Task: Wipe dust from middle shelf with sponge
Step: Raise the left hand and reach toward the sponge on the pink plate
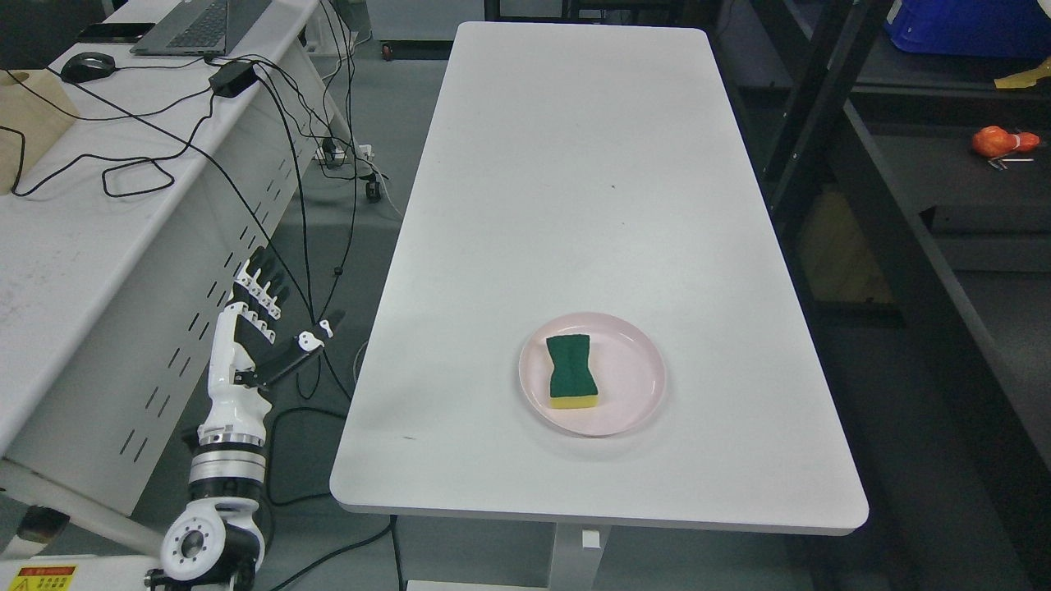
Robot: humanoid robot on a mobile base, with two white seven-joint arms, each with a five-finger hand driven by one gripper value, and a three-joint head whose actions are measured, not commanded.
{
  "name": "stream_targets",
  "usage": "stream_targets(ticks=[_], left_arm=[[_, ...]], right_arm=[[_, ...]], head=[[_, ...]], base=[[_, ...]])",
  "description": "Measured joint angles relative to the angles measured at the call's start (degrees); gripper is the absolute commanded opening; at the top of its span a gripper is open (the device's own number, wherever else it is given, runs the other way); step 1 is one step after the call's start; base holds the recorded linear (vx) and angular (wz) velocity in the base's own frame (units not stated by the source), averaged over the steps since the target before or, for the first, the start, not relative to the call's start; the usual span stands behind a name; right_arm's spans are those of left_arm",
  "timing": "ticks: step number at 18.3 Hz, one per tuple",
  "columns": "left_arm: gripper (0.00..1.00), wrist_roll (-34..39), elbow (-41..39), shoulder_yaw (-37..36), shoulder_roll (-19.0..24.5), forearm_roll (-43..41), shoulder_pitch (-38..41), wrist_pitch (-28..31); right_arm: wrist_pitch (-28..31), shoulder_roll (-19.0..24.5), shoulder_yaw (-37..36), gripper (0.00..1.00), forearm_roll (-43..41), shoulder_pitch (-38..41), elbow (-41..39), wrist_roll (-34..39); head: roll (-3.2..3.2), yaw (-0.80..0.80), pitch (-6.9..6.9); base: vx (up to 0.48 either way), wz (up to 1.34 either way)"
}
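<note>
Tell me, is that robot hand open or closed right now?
Open. The left hand has straight, spread fingers and holds nothing; the sponge lies untouched on the pink plate.

Bright, even overhead light, sharp focus, soft shadow under the plate (pixel 649 386), dim shelving at right

No print can be read anywhere. A yellow and red warning sticker (pixel 45 577) sits on the robot's base at the lower left corner, but its characters are too small to read.
</note>
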Motion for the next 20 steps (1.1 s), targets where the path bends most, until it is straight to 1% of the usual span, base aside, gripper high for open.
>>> stream_targets(ticks=[5,7,10,12,14,16,17,19,20], left_arm=[[0.98,-0.58,0.46,-0.53,0.02,0.00,-0.23,0.06],[0.99,-3.37,1.25,-0.41,0.59,-0.01,-1.23,0.29],[0.99,-8.58,3.38,1.00,1.45,-0.04,-3.63,-3.96],[0.97,-10.24,4.49,2.11,1.63,-0.08,-4.88,-5.42],[0.96,-13.38,5.49,2.80,2.03,-0.52,-6.06,-6.74],[0.96,-18.01,6.58,2.90,3.08,-3.40,-7.96,-10.12],[0.96,-19.53,7.26,2.74,3.86,-6.20,-9.41,-12.28],[0.96,-21.29,8.87,2.01,5.54,-13.53,-12.70,-17.87],[0.96,-21.85,9.96,1.01,6.61,-18.30,-14.71,-21.58]], right_arm=[[0.00,0.00,0.00,1.00,0.00,0.00,0.00,0.00],[0.00,0.00,0.00,1.00,0.00,0.00,0.00,0.00],[0.00,0.00,0.00,1.00,0.00,0.00,0.00,0.00],[0.00,0.00,0.00,1.00,0.00,0.00,0.00,0.00],[0.00,0.00,0.00,1.00,0.00,0.00,0.00,0.00],[0.00,0.00,0.00,1.00,0.00,0.00,0.00,0.00],[0.00,0.00,0.00,1.00,0.00,0.00,0.00,0.00],[0.00,0.00,0.00,1.00,0.00,0.00,0.00,0.00],[0.00,0.00,0.00,1.00,0.00,-0.01,0.00,0.00]], head=[[0.00,0.00,0.00],[0.00,0.00,0.00],[0.00,0.00,0.00],[0.00,0.00,0.00],[0.00,0.00,0.00],[0.00,0.00,0.00],[0.00,0.00,0.00],[0.00,0.00,0.00],[0.00,0.00,0.00]], base=[[0.000,0.00],[0.000,0.00],[0.000,0.00],[0.000,0.00],[0.000,0.00],[0.000,0.00],[0.000,0.00],[0.000,0.00],[0.000,0.00]])
